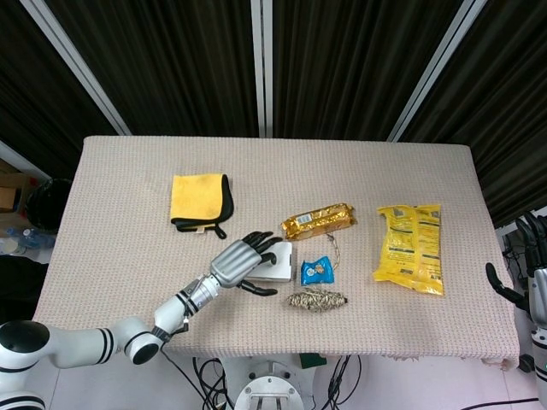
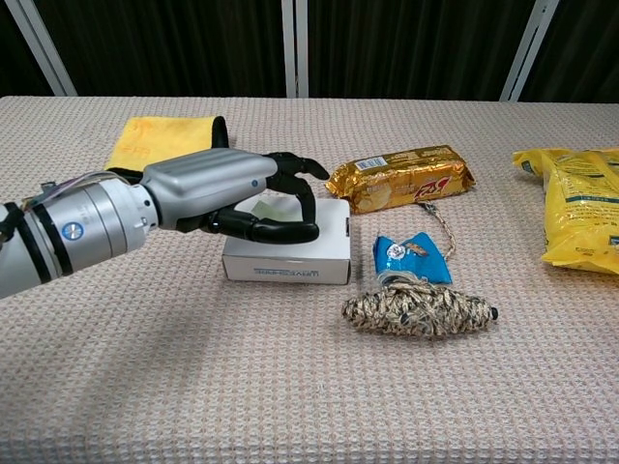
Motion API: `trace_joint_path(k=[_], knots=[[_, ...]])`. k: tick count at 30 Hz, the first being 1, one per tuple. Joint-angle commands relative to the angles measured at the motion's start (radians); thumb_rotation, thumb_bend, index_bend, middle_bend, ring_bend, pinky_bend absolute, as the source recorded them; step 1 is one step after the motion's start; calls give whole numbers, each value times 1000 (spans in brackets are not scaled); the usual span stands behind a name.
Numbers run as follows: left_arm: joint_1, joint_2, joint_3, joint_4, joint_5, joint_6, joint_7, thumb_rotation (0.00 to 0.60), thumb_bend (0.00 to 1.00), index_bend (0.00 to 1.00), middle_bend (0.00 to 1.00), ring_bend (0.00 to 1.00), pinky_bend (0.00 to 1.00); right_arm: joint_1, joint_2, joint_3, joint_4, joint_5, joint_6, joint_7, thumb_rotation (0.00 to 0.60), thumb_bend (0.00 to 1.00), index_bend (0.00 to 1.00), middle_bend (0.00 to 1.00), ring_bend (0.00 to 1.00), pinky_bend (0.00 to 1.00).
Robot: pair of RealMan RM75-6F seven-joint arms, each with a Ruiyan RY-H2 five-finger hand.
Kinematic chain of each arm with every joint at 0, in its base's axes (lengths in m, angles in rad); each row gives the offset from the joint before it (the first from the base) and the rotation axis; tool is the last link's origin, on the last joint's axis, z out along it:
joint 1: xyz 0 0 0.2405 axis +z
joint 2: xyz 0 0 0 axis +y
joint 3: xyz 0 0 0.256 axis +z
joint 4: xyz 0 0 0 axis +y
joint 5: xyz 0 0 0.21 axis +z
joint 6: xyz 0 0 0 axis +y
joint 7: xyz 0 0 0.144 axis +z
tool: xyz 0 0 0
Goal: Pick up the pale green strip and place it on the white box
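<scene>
The white box (image 2: 288,249) sits near the table's middle, also seen from the head camera as the white box (image 1: 275,262). My left hand (image 2: 227,193) hovers over its top, fingers reaching right and the thumb underneath them. The pale green strip (image 2: 274,207) shows between fingers and thumb, down on or just above the box lid. Whether the fingers still pinch it is hidden. In the head view the left hand (image 1: 239,260) covers the box's left part and hides the strip. My right hand (image 1: 532,260) hangs off the table's right edge, holding nothing, fingers apart.
Right of the box lie a blue snack packet (image 2: 411,256) and a twine bundle (image 2: 418,311). A gold biscuit pack (image 2: 401,177) lies behind it, a yellow cloth (image 2: 160,140) at back left, and a yellow bag (image 2: 580,203) far right.
</scene>
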Motion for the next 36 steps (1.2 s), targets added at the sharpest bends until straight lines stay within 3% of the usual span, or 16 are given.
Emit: trace_joint_path(k=[1,36], knots=[[-2,-2,-4,-1,-1,1,1,0,0,366,85,0,121,0,-1,0,1,-1,1,0,600,323,0,0,0,0],[-21,-38,-13,38,-23,-29,11,0,0,360,85,0,122,-4,-3,4,18,8,2,15,600,323,0,0,0,0]])
